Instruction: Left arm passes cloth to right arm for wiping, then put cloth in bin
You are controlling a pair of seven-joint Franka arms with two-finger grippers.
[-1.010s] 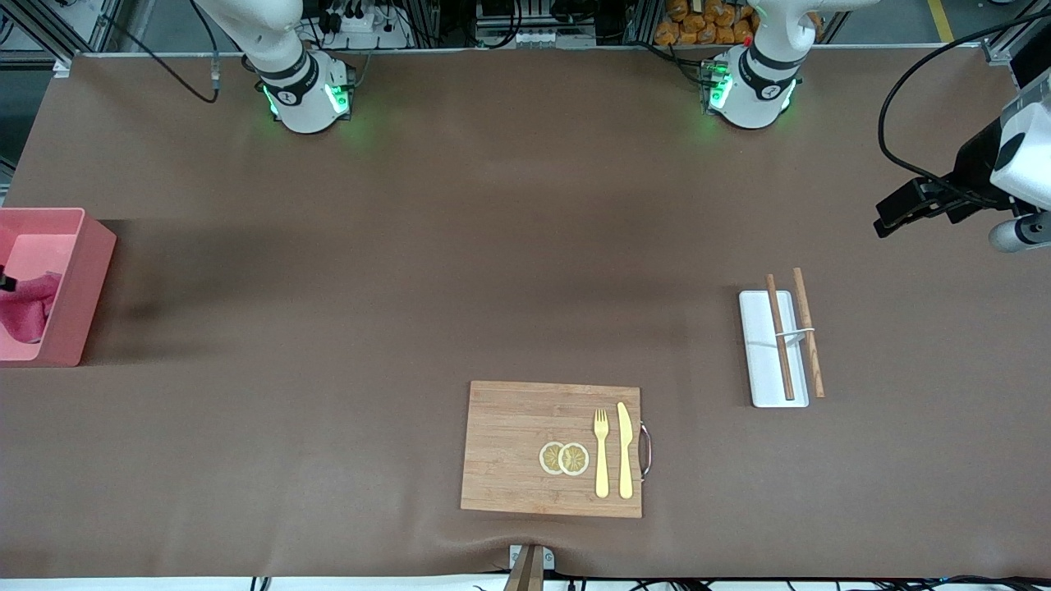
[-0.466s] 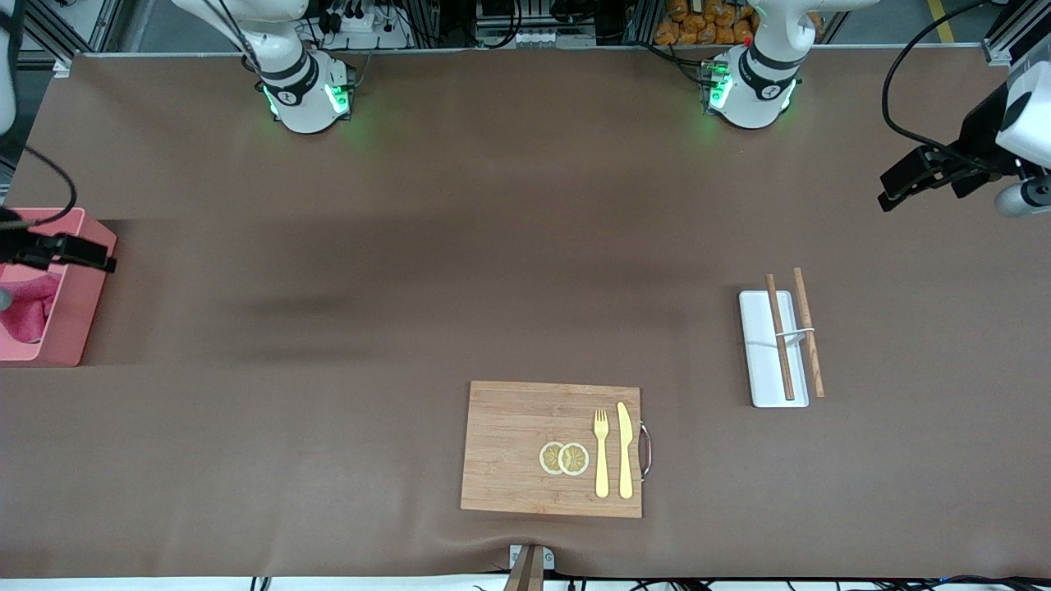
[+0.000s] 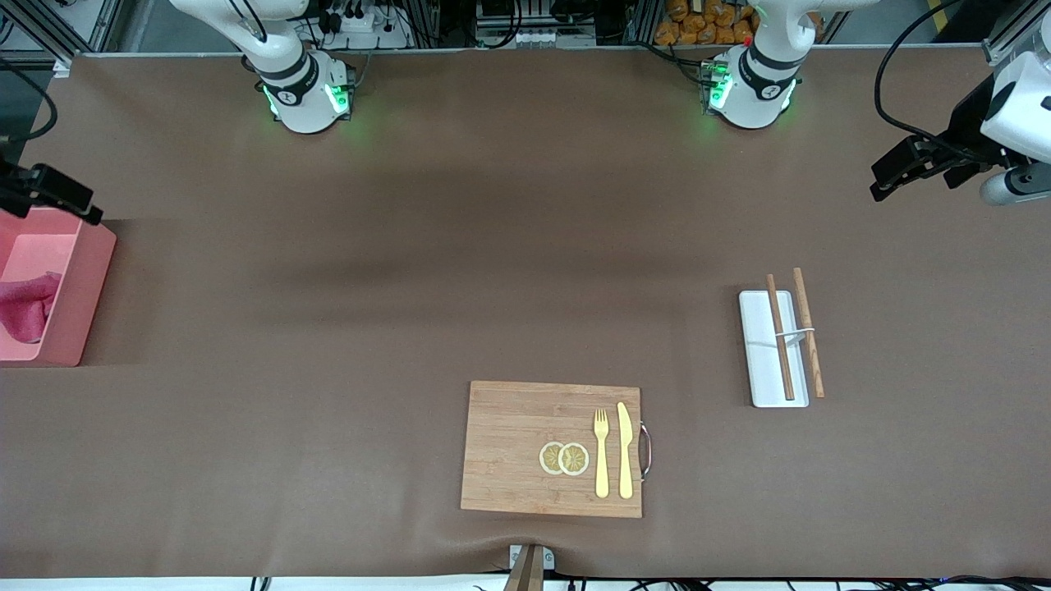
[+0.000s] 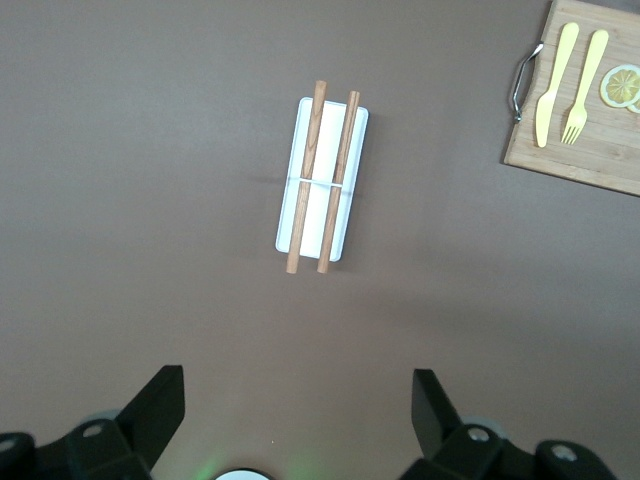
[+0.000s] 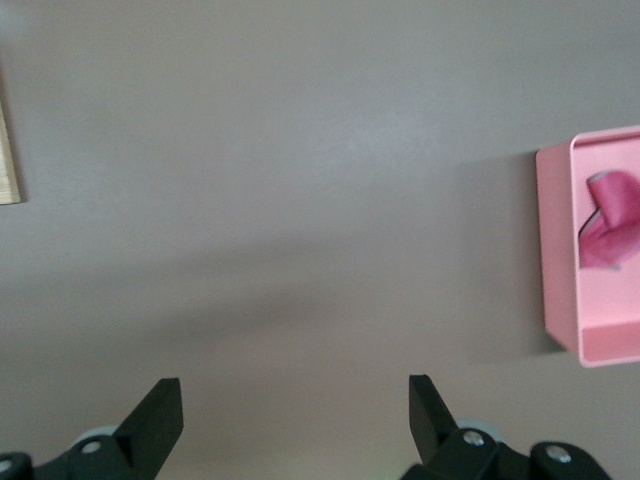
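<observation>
Item count: one cloth (image 3: 25, 307), one bin (image 3: 78, 304), one cutting board (image 3: 509, 447), two lemon slices (image 3: 564, 458), one fork (image 3: 602, 453), one knife (image 3: 626, 450), one white tray (image 3: 762, 349), two chopsticks (image 3: 781, 337).

I work in a robotics lab, not in a home. My two bases (image 3: 305, 98) with green lights are bolted along the top of the frame, on a table (image 3: 410, 287) covered by one brown mat. Above them I see aluminium frame profiles (image 3: 74, 29), cables and a power strip (image 3: 353, 18). A cutting board (image 3: 525, 447) lies at lower centre like a test prop.
</observation>
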